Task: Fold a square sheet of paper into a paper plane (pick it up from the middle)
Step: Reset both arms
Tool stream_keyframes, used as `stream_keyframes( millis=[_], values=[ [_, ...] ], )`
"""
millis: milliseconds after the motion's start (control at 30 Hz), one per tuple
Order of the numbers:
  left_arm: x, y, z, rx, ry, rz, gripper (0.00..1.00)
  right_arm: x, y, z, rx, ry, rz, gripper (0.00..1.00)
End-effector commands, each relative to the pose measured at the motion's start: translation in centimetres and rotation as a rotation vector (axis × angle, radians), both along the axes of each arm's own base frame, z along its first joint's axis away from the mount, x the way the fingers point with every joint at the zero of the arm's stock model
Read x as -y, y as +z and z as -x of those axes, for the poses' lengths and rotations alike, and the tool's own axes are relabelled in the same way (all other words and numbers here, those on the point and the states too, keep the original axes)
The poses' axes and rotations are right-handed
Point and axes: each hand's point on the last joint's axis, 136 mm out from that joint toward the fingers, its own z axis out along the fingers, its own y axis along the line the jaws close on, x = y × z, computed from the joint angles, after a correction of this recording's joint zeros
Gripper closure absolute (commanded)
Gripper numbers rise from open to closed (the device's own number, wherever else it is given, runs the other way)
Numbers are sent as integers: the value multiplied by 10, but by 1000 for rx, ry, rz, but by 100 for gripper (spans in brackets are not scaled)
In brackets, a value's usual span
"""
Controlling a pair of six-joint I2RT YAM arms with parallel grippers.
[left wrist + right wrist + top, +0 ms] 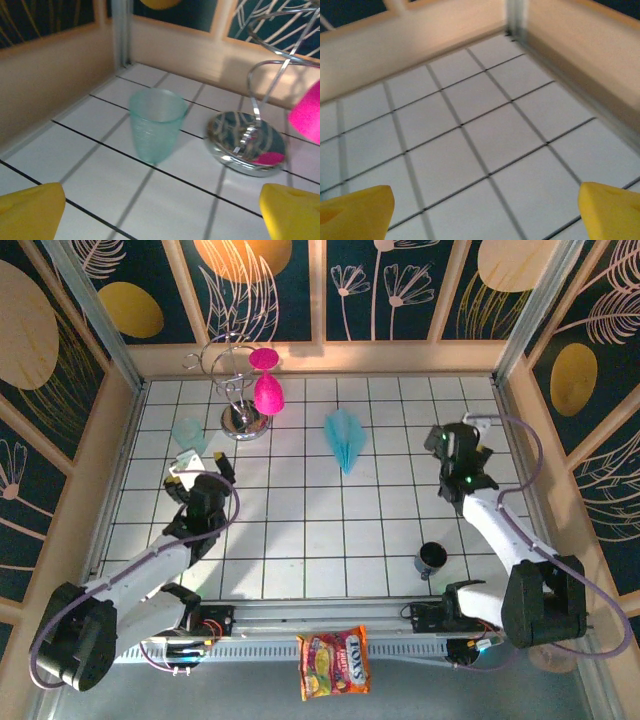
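Seen from above, the plane (345,438) lies near the worktop's (300,540) far edge, tip toward me, well apart from my left gripper (200,462) and right gripper (462,438). A black cup (432,558) sits near the near edge.

Left wrist: fingers (30,212) spread wide before a teal cup (156,122) and a stand (247,145).

Right wrist: fingers (355,210) spread wide above tiles by the far right corner.

Paper plane (346,438) on gridded table (300,550)
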Motion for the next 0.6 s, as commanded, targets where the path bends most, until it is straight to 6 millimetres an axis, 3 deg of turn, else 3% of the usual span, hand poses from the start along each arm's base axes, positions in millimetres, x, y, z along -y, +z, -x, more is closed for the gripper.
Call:
stream_keyframes(
  millis=[0, 133, 267, 567],
  values=[
    [-26, 23, 8, 123, 83, -78, 1, 24, 4, 11, 121, -70, 103, 5],
    [-25, 16, -6, 99, -5, -117, 1, 37, -21, 22, 154, -92, 108, 5],
    [-26, 2, -18, 83, -61, -138, 1, 35, -45, 17, 124, -39, 94, 5],
    [-21, -17, -39, 128, -224, -74, 1, 9, -38, 10, 287, 168, 87, 4]
  ],
)
